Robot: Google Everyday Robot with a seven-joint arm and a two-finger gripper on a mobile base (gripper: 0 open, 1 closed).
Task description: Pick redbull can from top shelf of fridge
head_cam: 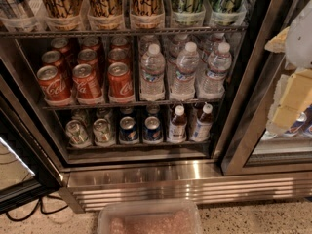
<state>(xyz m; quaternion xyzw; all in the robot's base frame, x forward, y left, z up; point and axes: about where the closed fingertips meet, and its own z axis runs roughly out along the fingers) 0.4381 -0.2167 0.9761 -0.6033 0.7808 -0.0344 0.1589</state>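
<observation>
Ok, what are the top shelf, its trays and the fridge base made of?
Dark wire top shelf: likely coated metal, thin matte bars. Clear trays: plastic, translucent, glossy. Silver fridge base: probably brushed stainless steel, streaky reflections. The pale gripper is at the right edge, off the shelf.

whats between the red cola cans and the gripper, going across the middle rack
In the camera view: the water bottles, then the steel door post. The gripper sits beyond that, at the right edge.

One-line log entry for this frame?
end effector: right edge of view, apart from top shelf | top shelf: stocked | stage: pre-reach at fridge
</observation>
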